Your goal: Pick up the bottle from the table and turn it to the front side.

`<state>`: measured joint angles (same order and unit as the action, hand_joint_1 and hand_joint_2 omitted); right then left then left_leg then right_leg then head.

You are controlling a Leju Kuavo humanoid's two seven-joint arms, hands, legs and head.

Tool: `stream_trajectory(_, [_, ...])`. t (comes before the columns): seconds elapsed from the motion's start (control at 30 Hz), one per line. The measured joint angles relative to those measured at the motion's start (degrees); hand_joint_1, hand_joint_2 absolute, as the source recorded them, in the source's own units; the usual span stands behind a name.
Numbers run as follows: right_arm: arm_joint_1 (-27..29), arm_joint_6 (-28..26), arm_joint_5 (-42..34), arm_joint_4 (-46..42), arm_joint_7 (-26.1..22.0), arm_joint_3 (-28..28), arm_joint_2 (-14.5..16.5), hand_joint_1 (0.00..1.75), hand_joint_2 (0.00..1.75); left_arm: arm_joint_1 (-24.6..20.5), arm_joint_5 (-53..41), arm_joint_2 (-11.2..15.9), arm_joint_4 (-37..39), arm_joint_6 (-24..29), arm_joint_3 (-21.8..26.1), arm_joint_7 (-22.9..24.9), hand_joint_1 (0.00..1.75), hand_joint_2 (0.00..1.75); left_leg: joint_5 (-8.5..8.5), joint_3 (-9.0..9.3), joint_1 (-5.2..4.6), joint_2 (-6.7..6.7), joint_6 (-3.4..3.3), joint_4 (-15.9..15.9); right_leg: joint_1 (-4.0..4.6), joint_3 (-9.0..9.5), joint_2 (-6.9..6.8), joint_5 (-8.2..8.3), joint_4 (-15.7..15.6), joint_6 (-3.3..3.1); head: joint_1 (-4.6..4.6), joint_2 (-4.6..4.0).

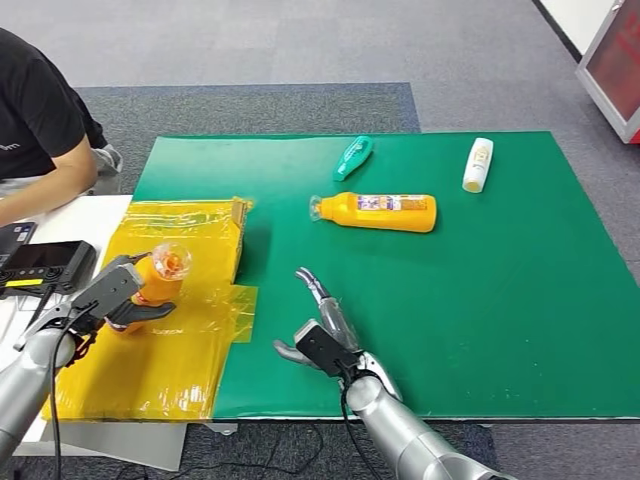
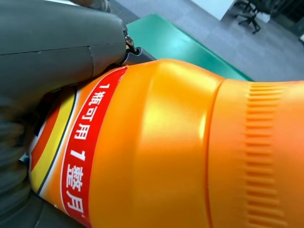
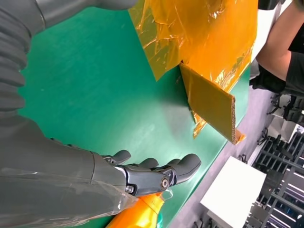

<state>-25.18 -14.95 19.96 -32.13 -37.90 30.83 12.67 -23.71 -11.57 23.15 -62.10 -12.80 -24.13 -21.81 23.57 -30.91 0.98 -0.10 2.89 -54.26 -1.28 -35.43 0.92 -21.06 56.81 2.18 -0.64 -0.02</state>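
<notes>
The pick-up looks done and the turning step is in hand: the left robot hand [image 1: 121, 292] is wrapped around an orange bottle [image 1: 155, 285] near the table's left edge, holding it above the yellow film sheet [image 1: 162, 365]. In the left wrist view the bottle's red label band [image 2: 84, 152] with white characters shows beside the thumb, so some printed face is towards that camera; whether this is the front I cannot tell. The next move probably calls for a wrist roll with the grip kept firm, since the smooth plastic may slip.

The right robot hand [image 1: 321, 335] sits low over the green mat [image 1: 490, 310] near the table's near edge, fingers [image 3: 179, 167] apart and gently extended, holding nothing.

Further out, towards the middle, a second orange bottle [image 1: 377, 211] lies on its side. Beyond it, near the far edge, lie a green bottle [image 1: 352, 157] and a white bottle [image 1: 478, 164]. A person's arm [image 1: 49, 185] rests at the far left corner.
</notes>
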Motion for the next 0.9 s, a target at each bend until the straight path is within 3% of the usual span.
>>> stream_trajectory(0.17, [-0.01,0.07,0.00,-0.01,0.02,0.01,0.09,0.00,1.75,-2.69,-0.66,-3.34,4.22,1.15,-1.08,-1.65,1.74,1.75,-0.03,-0.07,-0.01,-0.05,-0.01,0.00,-0.01,-0.03,-0.08,0.00,0.00,0.01,0.00,-0.01])
stream_trajectory(0.27, [-0.01,0.24,0.00,0.00,0.01,0.01,0.11,0.00,1.75,-4.30,-0.63,-4.83,6.42,0.09,-1.83,-2.00,1.61,1.75,-0.06,-0.12,-0.01,-0.13,-0.03,0.00,-0.01,-0.02,-0.18,0.01,0.00,0.01,-0.01,-0.01])
stream_trajectory(0.4, [0.00,0.23,-0.01,-0.01,0.00,0.01,0.12,0.00,1.75,-5.81,-0.54,-5.81,8.45,-1.38,-3.00,-2.38,1.75,1.75,-0.08,-0.13,-0.05,-0.20,-0.05,0.00,-0.05,0.02,-0.25,0.00,0.00,0.03,-0.01,-0.01])
stream_trajectory(0.5, [0.00,0.16,-0.04,-0.01,0.00,0.01,0.12,0.00,1.75,-6.35,-0.31,-6.09,9.26,-1.85,-3.59,-2.43,1.75,1.75,-0.09,-0.12,-0.07,-0.32,-0.07,0.00,-0.07,0.06,-0.35,-0.03,0.00,0.06,0.00,-0.01])
stream_trajectory(0.53, [0.00,0.14,-0.05,-0.02,0.00,0.01,0.11,0.00,1.75,-6.40,-0.21,-6.12,9.35,-1.93,-3.80,-2.43,1.44,1.75,-0.10,-0.12,-0.07,-0.35,-0.09,0.00,-0.07,0.08,-0.38,-0.03,0.00,0.07,-0.01,-0.01])
stream_trajectory(0.63, [0.00,0.19,-0.10,-0.02,-0.03,0.01,0.11,0.00,1.75,-6.54,0.38,-6.20,9.42,-2.82,-4.43,-2.58,0.13,1.75,-0.12,-0.11,-0.11,-0.42,-0.12,0.00,-0.11,0.13,-0.45,-0.06,0.00,0.11,-0.01,0.01])
stream_trajectory(0.67, [0.00,0.22,-0.11,-0.02,-0.08,0.01,0.11,0.00,1.75,-6.56,0.67,-6.21,9.42,-3.29,-4.62,-2.77,0.00,1.75,-0.12,-0.10,-0.12,-0.43,-0.13,0.00,-0.12,0.15,-0.45,-0.06,0.00,0.12,0.00,0.01])
stream_trajectory(0.8, [0.01,0.19,-0.11,-0.02,-0.29,0.04,0.19,0.00,1.75,-5.68,1.86,-6.76,9.36,-4.60,-5.60,-3.16,0.00,0.00,-0.12,-0.11,-0.15,-0.41,-0.13,-0.01,-0.15,0.11,-0.41,-0.03,-0.01,0.15,-0.01,0.00])
stream_trajectory(0.9, [0.02,0.03,-0.13,-0.02,-0.38,0.05,0.29,0.00,1.75,-4.20,2.58,-7.43,9.20,-4.64,-6.08,-2.67,0.00,0.00,-0.12,-0.21,-0.15,-0.33,-0.12,-0.02,-0.15,-0.09,-0.33,0.03,-0.01,0.12,0.00,0.00])
